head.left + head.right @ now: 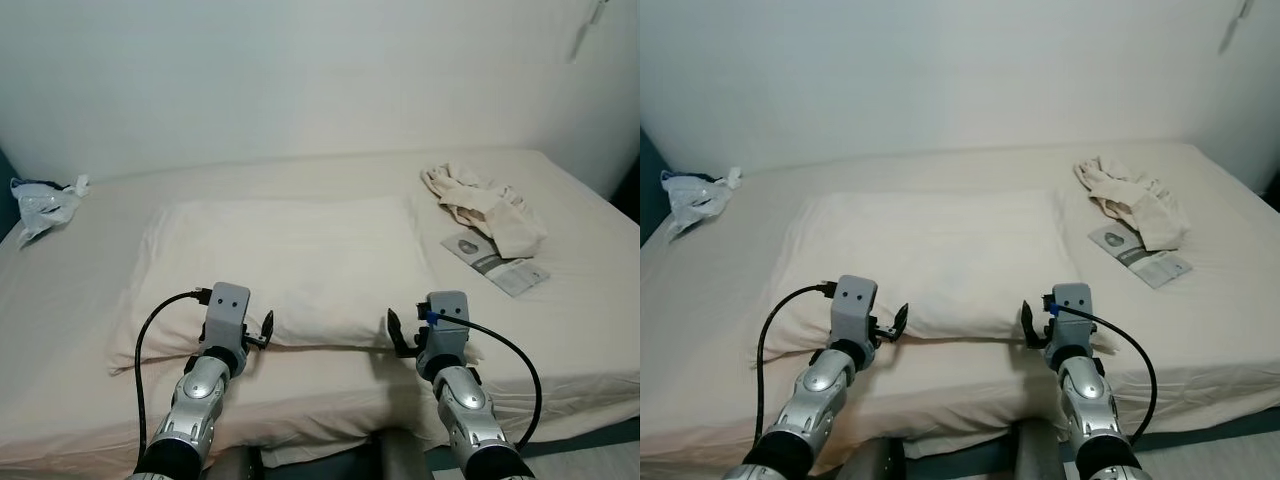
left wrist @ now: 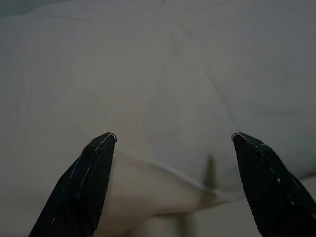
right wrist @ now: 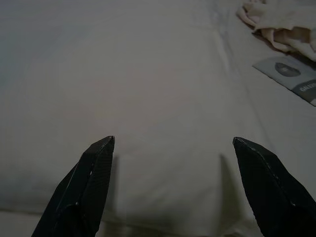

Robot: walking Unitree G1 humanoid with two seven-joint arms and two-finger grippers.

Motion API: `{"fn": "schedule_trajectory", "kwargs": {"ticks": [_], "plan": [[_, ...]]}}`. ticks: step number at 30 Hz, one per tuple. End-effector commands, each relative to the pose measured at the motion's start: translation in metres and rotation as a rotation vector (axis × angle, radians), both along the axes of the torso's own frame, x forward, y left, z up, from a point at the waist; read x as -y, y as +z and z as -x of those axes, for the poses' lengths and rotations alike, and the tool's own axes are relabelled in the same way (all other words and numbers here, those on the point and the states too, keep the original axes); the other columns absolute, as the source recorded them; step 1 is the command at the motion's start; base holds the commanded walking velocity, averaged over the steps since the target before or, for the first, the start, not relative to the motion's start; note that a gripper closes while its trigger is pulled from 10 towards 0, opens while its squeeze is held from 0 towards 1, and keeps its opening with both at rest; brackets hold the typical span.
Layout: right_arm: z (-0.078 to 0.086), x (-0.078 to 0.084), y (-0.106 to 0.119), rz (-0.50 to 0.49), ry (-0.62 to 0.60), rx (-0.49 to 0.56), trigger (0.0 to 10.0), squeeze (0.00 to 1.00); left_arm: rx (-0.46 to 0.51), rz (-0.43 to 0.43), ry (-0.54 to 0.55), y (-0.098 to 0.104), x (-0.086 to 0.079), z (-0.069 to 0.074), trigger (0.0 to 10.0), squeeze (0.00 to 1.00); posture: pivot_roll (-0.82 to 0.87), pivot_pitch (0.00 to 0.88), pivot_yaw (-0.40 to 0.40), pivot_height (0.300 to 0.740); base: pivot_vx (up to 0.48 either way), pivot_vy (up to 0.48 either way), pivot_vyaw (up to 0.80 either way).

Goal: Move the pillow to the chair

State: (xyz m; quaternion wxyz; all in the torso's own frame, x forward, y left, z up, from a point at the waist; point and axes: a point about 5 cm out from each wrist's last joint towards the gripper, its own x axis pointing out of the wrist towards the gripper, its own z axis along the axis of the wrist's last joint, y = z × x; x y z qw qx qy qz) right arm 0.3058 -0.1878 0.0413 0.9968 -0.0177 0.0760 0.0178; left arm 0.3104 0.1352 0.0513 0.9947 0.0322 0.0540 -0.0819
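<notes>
A large cream pillow [image 1: 290, 265] lies flat on the bed [image 1: 100, 300], its near edge facing me. My left gripper [image 1: 264, 332] hovers at the pillow's near left edge, fingers open. My right gripper [image 1: 396, 334] sits at the near right edge, also open. In the left wrist view the pillow [image 2: 163, 84] spreads beyond the two black fingertips [image 2: 98, 158], nothing between them. Through the right wrist camera the pillow [image 3: 148, 98] lies ahead of the spread fingertips [image 3: 101, 163].
A crumpled beige cloth [image 1: 480, 205] and a grey leaflet [image 1: 497, 262] lie on the bed at the right. A white plastic bag [image 1: 45, 203] sits at the far left by the wall. The bed's front edge runs just below my wrists.
</notes>
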Motion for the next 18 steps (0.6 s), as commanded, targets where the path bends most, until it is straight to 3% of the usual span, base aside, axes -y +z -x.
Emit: {"fn": "schedule_trajectory", "kwargs": {"ticks": [1, 9, 14, 18], "plan": [[0.002, -0.005, -0.001, -0.011, 0.004, 0.004, 10.0, 0.00, -0.020, -0.023, -0.004, -0.004, -0.005, 0.003, 10.0, 0.00, -0.03, 0.058, 0.040, 0.610, 0.000, 0.000, 0.00], [0.002, 0.002, 0.001, -0.016, -0.031, 0.022, 10.0, 0.00, -0.030, -0.029, 0.015, -0.005, -0.009, 0.003, 10.0, 0.00, -0.02, 0.062, 0.047, 0.585, 0.000, 0.000, 0.00], [-0.002, 0.007, 0.010, -0.048, -0.048, 0.065, 10.0, 0.00, -0.001, 0.002, 0.091, -0.001, -0.020, 0.002, 10.0, 0.00, -0.02, 0.064, 0.047, 0.581, 0.000, 0.000, 0.00], [-0.012, 0.020, 0.031, -0.062, -0.080, 0.159, 10.0, 0.00, 0.073, 0.069, 0.199, 0.017, -0.040, -0.007, 10.0, 0.00, -0.01, 0.073, 0.047, 0.581, 0.000, 0.000, 0.00]]}}
